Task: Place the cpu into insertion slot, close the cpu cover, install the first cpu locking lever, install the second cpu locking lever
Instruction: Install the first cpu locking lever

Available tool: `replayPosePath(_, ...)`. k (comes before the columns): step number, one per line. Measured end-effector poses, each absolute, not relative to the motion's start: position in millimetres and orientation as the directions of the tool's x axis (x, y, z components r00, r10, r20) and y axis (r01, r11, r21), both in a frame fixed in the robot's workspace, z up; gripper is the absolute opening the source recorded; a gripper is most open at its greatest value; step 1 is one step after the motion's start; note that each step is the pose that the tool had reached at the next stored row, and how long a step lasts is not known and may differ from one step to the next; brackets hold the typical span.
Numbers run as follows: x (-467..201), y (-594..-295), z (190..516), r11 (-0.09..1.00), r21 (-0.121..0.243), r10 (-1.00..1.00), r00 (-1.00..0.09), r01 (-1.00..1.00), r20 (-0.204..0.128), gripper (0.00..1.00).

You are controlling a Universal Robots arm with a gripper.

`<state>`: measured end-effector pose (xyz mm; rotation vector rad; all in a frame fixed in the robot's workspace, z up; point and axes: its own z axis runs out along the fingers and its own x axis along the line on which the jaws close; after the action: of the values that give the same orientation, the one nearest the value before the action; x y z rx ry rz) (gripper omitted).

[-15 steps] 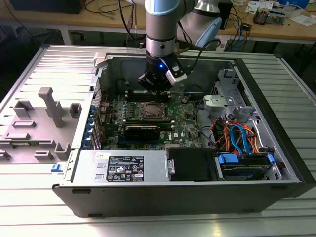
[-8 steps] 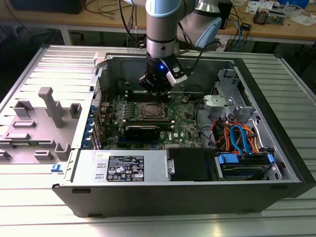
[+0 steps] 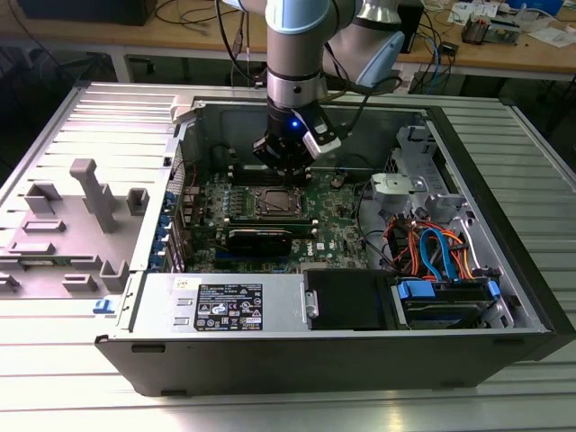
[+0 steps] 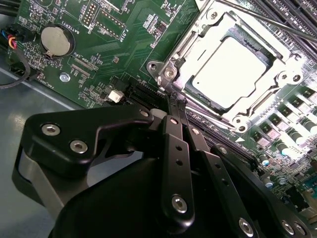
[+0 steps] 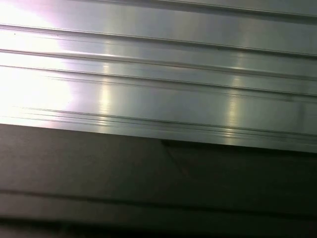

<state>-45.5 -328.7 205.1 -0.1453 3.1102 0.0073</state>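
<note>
The cpu (image 4: 230,74) lies flat in the insertion slot (image 3: 274,203) on the green board, its silvery top showing. The cpu cover (image 4: 184,47), a silver frame, lies closed around it. A thin metal lever rod (image 4: 257,20) runs along the socket's far side. In the second wrist view my gripper (image 4: 176,100) is shut, its black fingers pressed together with the tips at the socket's near corner; whether they touch the metal there I cannot tell. In the exterior view the gripper (image 3: 286,169) hangs just behind the socket inside the open case.
A coin battery (image 4: 54,39) and black memory slots (image 4: 292,15) flank the socket. The case holds a power supply (image 3: 225,306) in front and drive cables (image 3: 432,252) at the exterior view's right. A grey fixture (image 3: 85,198) lies outside. Ribbed aluminium (image 5: 148,74) borders the case.
</note>
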Motion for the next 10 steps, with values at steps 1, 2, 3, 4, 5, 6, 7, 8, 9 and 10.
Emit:
replayPosePath(1,-45.5,-328.7,205.0,0.996,0.003,-0.093,-0.995,-0.093,-0.028,0.11)
replayPosePath(2,-45.5,-328.7,205.0,0.996,0.003,-0.093,-0.995,-0.093,-0.028,0.11)
replayPosePath(3,-45.5,-328.7,205.4,0.996,0.004,-0.093,-0.995,-0.093,-0.028,0.11)
replayPosePath(4,-45.5,-328.7,206.2,0.996,0.004,-0.093,-0.995,-0.093,-0.028,0.11)
replayPosePath(5,-45.5,-328.7,206.7,0.996,0.004,-0.093,-0.995,-0.093,-0.028,0.11)
replayPosePath(6,-45.5,-328.6,206.7,0.996,0.004,-0.093,-0.995,-0.093,-0.028,0.11)
replayPosePath(7,-45.5,-328.7,206.7,0.996,0.004,-0.093,-0.995,-0.093,-0.028,0.11)
replayPosePath(8,-45.5,-328.7,206.8,0.996,0.003,-0.093,-0.995,-0.093,-0.028,0.11)
replayPosePath(9,-45.5,-328.7,206.8,0.996,0.003,-0.093,-0.995,-0.093,-0.028,0.11)
replayPosePath(10,-45.5,-328.7,206.8,0.996,0.003,-0.093,-0.995,-0.093,-0.028,0.11)
